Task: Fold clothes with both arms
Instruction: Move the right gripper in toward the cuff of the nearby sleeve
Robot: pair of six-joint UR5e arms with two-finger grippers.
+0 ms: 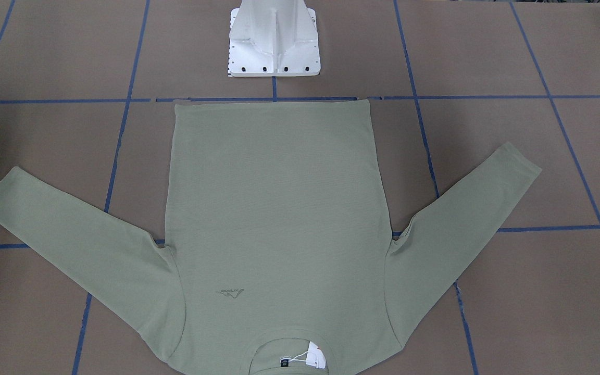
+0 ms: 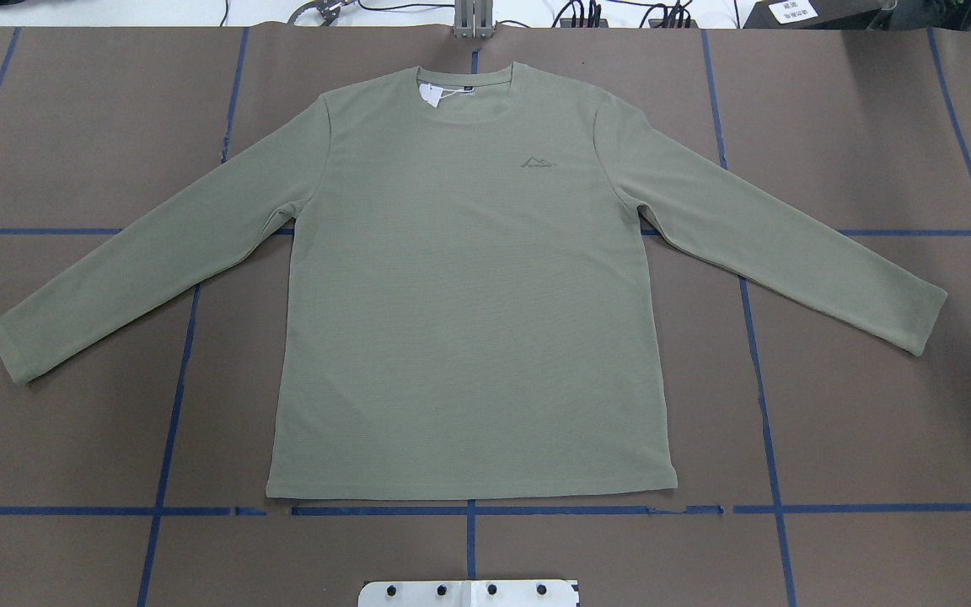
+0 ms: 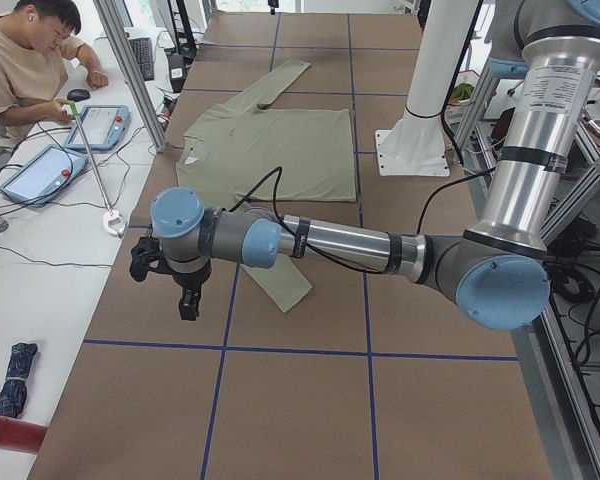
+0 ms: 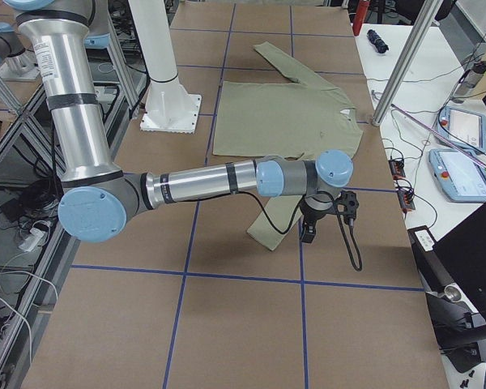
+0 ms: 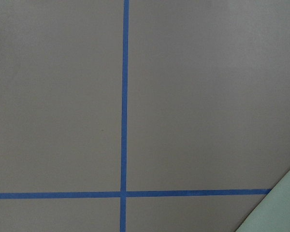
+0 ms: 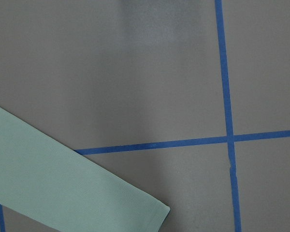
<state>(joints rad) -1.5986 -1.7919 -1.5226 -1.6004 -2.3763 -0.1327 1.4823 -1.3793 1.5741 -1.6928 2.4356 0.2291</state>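
Note:
The sage-green shirt lies flat and face up on the brown table, with both sleeves spread out and down. Its collar, with the dark label and white hang tag, points away from the robot. The chest logo shows. My left gripper hangs over the table just past the left sleeve cuff. My right gripper hangs by the right sleeve cuff. Both show only in the side views, so I cannot tell whether they are open or shut. The left wrist view catches a corner of the shirt.
The white base mount stands at the table's robot side, near the hem. Blue tape lines grid the table. An operator sits at a side desk with tablets. An aluminium post stands at the far edge.

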